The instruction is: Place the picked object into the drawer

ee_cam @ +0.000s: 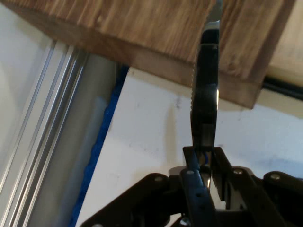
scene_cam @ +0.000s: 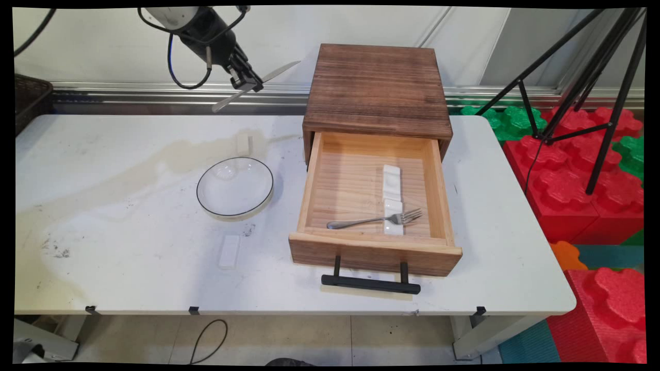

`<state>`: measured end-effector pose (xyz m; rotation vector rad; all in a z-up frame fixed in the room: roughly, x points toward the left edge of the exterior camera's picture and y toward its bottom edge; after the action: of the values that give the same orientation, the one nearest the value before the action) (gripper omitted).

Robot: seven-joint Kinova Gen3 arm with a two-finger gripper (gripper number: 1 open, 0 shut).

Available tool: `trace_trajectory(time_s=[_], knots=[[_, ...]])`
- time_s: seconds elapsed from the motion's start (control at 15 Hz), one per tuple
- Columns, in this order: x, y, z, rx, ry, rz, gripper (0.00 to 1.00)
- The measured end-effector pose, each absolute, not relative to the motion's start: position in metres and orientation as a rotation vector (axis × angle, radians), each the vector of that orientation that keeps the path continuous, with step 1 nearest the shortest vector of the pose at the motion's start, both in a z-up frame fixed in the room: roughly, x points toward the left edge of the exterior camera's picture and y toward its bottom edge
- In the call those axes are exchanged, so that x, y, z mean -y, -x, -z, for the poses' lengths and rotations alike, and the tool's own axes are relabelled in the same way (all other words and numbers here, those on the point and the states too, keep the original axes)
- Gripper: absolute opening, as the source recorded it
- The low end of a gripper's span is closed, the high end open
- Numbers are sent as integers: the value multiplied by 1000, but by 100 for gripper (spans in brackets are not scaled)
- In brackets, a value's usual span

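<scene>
Gripping a silver metal table knife [scene_cam: 256, 86] near mid-length, so both ends jut free, the black two-finger gripper [scene_cam: 251, 82] is raised left of the brown wooden drawer box [scene_cam: 376, 90], whose drawer [scene_cam: 374, 252] is pulled open, exposing a steel fork [scene_cam: 374, 220].

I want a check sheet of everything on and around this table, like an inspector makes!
Surface: white table, stained along the left side.
Things: knife held high in the air; open drawer holds a fork lying across white rests.
Clutter: glass bowl; white block.
Claw: claw shut on the knife.
Cables: black cables hang from the arm; another lies on the floor.
Surroundings: tripod, red and green foam blocks, basket.
</scene>
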<state>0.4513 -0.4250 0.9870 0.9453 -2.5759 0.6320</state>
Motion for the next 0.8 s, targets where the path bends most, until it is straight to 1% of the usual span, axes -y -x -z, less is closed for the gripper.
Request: trace_trajectory(time_s=[0.4, 0.8], knots=[[401, -406, -1007, 2562, -851, -596, 0], [385, -364, -1013, 2545, -778, -555, 0]])
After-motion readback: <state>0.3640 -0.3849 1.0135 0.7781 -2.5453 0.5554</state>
